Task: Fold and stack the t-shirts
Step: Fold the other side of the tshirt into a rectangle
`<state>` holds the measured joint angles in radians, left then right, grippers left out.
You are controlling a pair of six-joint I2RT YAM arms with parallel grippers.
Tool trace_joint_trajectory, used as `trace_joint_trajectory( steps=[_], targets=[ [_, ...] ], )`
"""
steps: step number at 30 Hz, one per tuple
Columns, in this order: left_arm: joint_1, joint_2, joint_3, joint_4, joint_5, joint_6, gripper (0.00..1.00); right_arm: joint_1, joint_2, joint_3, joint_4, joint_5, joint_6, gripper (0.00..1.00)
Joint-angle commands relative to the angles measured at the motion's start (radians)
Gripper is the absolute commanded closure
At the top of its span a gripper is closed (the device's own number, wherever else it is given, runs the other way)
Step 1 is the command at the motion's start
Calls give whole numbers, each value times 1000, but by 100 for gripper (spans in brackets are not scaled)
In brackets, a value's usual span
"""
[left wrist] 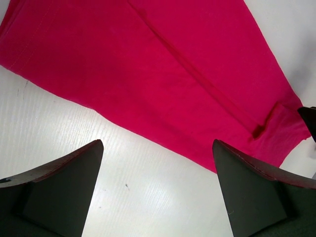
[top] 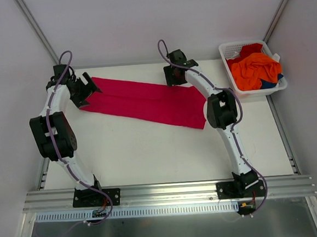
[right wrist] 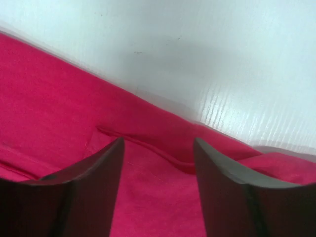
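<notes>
A magenta-pink t-shirt [top: 146, 100] lies folded into a long strip across the far part of the table; it fills the top of the left wrist view [left wrist: 163, 74] and the lower part of the right wrist view [right wrist: 148, 197]. My left gripper [top: 87, 91] is open and empty over the strip's left end, above bare table at its edge [left wrist: 158, 148]. My right gripper [top: 173, 76] is open and empty low over the strip's far edge, above a hem fold [right wrist: 158, 148]. An orange t-shirt [top: 256, 69], a red one [top: 249, 50] and a blue one [top: 273, 81] lie in the basket.
A white slotted plastic basket [top: 238, 87] stands at the table's far right corner. The white table [top: 150, 152] ends at an aluminium rail along the near side [top: 170, 191]. Grey walls close in the back and sides.
</notes>
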<state>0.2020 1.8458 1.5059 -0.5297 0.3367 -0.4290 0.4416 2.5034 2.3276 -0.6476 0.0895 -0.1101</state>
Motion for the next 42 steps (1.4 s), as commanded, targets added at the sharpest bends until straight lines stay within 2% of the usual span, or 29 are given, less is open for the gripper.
trace_joint_trajectory(
  steps=[1,2,4,5,6,8,10,11,13,15,16,18,21,22,28,37,42],
  targets=[
    [-7,-2,48,-1,39,15,6,-12,-44,59,35,-19,-31,36],
    [-9,0,59,-1,47,35,6,-23,-64,71,42,-22,-22,27],
    [-10,0,69,-1,64,56,5,-35,-118,73,51,-48,-4,16],
    [-12,-2,85,-1,67,82,5,-46,-183,50,51,-59,30,3],
    [-15,1,97,-1,68,99,4,-49,-224,23,49,-79,45,1],
    [-33,19,141,-1,76,162,2,-49,-356,-58,49,-79,78,1],
    [-61,38,187,-1,62,229,1,-35,-449,-233,54,-77,105,0],
    [-70,43,200,0,56,251,1,-30,-536,-296,54,-70,174,1],
    [-102,62,236,-1,44,317,1,-11,-612,-486,55,-45,252,1],
    [-122,82,258,-1,-2,344,1,6,-705,-607,62,-10,409,0],
    [-130,105,270,-3,-19,342,1,22,-730,-723,86,-2,464,1],
    [-138,121,264,-1,-31,310,1,40,-773,-830,130,12,597,0],
    [-135,139,220,-3,-47,176,1,63,-764,-928,172,35,693,0],
    [-134,147,191,-1,-56,89,1,71,-756,-947,184,45,728,0],
    [-134,207,125,-1,-54,-158,7,74,-681,-978,216,82,779,1],
    [-134,274,129,17,-96,-284,16,17,-539,-965,286,-49,782,1],
    [-141,303,97,20,-146,-373,17,0,-503,-964,286,-63,759,1]
  ],
)
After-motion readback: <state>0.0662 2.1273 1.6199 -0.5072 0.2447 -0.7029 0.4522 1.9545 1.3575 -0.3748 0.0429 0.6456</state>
